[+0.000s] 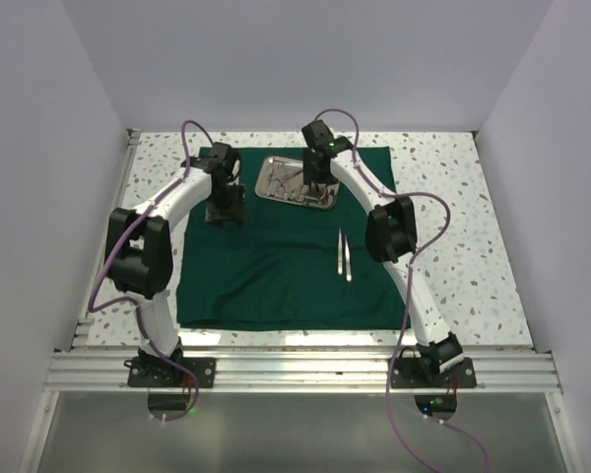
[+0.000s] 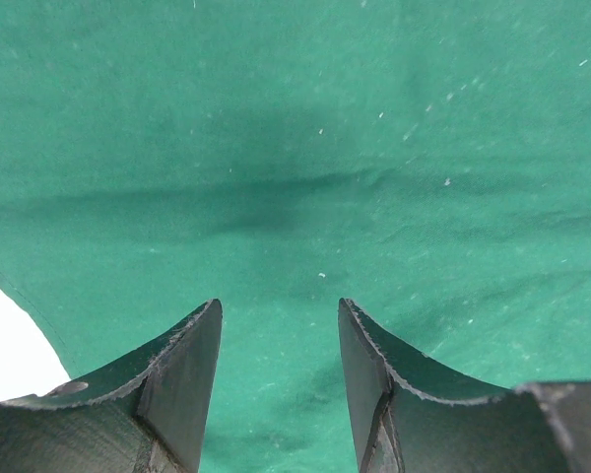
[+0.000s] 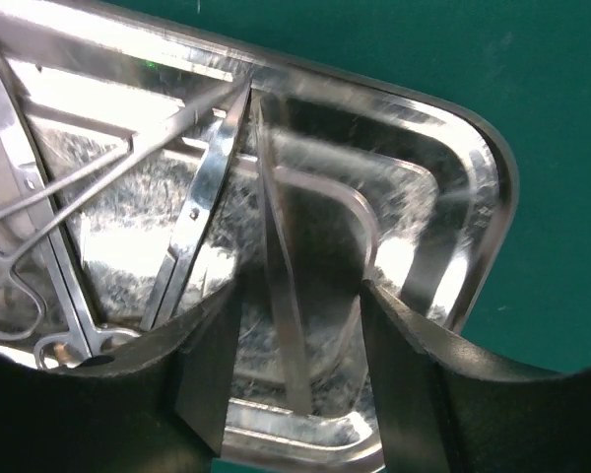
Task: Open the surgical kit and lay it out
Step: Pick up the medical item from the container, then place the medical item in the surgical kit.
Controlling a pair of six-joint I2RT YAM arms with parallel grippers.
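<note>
Left gripper (image 2: pixel 281 313) jaws apart, empty, over cloth (image 2: pixel 295 148). Cloth spread flat, tray (image 3: pixel 488 148) at far edge, tweezers (image 1: pixel 344 254) mid-cloth. Right gripper (image 3: pixel 300 296) jaws parted astride slim instrument (image 3: pixel 276 246) in tray. Step: picking up. Next: pinch, lift clear.

No text, label, brand or number is showing readably in any view; the steel tray (image 3: pixel 443 227) and the green cloth wrap (image 2: pixel 295 118) are carrying none.

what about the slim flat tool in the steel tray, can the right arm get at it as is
Probably yes. The right arm hangs over the steel tray, jaws open either side of the slim flat tool, with nothing covering it. Scissors lie close beside it.
</note>
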